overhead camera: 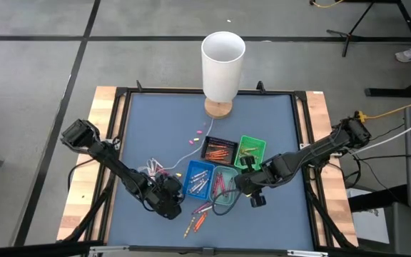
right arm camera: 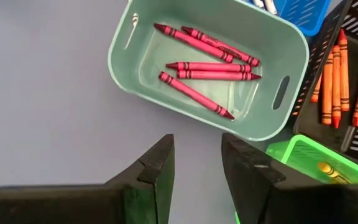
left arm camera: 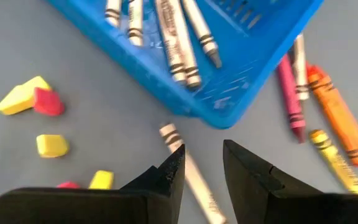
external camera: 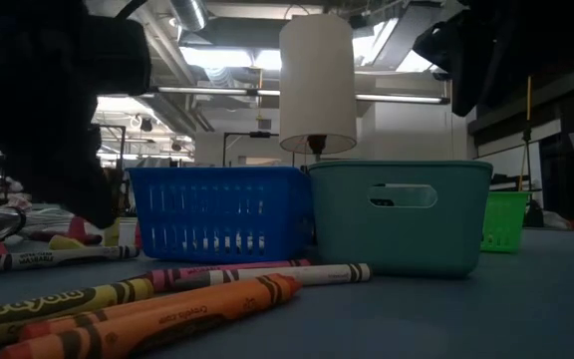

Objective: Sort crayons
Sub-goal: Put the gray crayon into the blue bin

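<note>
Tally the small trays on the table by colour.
blue tray: 1
teal tray: 1
green tray: 1
black tray: 1
Total: 4

Lighting: even, diffuse overhead light across the blue-grey table mat [overhead camera: 155, 128]; shadows soft and short. White lamp shade [overhead camera: 223, 66] brightest item in the high view. Low view: backlit by ceiling strip lights [external camera: 197, 15]; arms above render as near-black silhouettes; nearest orange crayon [external camera: 167, 314] slightly soft, blue tray [external camera: 217, 211] sharper. Left wrist view: motion blur overall; white crayon [left arm camera: 191, 177] ahead of the left gripper [left arm camera: 202, 163] smeared. Right wrist view: crisp; faint sheen on teal tray [right arm camera: 129, 37] beyond the right gripper [right arm camera: 197, 155].
</note>
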Controlling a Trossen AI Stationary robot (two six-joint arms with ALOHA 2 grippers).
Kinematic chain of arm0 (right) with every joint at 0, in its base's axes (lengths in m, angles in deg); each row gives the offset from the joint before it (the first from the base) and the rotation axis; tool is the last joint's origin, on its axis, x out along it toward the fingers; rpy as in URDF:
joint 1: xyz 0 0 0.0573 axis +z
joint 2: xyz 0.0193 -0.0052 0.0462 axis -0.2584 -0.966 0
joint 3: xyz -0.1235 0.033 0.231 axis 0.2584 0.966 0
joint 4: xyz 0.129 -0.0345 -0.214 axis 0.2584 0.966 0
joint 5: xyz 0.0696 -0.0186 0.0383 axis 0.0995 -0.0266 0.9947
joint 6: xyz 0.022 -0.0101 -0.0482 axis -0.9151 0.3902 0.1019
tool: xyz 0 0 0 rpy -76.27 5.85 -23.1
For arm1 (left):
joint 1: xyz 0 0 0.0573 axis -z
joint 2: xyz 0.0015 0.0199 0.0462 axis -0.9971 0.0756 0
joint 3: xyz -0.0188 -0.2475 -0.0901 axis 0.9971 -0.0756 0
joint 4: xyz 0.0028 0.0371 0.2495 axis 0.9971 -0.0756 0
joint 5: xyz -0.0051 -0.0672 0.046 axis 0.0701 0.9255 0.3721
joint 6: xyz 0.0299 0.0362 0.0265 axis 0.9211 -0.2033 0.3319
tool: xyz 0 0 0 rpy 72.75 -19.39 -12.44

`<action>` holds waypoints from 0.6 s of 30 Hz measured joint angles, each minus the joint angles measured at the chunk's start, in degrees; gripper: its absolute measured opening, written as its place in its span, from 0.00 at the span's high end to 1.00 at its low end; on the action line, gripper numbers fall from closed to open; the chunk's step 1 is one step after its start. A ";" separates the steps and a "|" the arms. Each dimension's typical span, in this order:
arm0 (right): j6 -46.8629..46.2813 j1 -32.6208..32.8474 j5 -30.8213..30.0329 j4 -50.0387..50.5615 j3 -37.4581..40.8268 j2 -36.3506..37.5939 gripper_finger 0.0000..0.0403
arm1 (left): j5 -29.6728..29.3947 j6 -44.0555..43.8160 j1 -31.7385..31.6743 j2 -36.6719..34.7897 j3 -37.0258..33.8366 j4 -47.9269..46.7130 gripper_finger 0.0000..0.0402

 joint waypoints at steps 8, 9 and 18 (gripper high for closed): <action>-2.00 0.00 -0.01 -1.10 0.00 0.00 0.67 | 4.42 -4.11 -0.86 -1.71 0.04 -4.57 0.77; -1.98 0.00 -0.02 -1.36 -0.02 0.00 0.67 | 5.67 -5.18 -0.85 -1.71 0.04 -5.28 0.77; -1.95 0.00 -0.02 -2.55 -0.02 0.00 0.67 | 6.73 -9.16 -0.31 -1.71 0.04 -5.94 0.77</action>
